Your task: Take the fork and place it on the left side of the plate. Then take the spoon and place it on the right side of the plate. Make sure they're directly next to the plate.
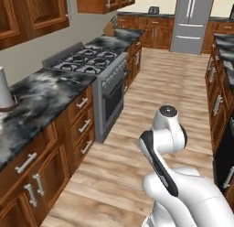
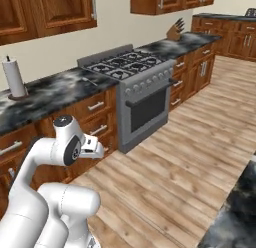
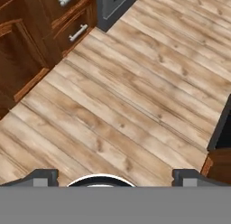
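Gripper [image 3: 115, 175] spread wide over wooden floor [image 3: 135, 105], fingertips cut off at frame edge, stove [image 2: 142, 84] beyond

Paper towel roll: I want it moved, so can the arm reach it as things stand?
Probably not: the claw points at the floor mid-aisle, apart from the paper towel roll on the counter.

Illumination is even and moderately bright in all three views, with no distinct source direction. The wood floor [image 3: 135, 96] carries no hard cast shadows. The marble counter [image 1: 41, 98] shows pale mottling, possibly diffuse reflection rather than glare. Rendering is low in resolution: cabinet handles and stove [image 2: 135, 67] knobs appear soft. No edge distortion is evident.
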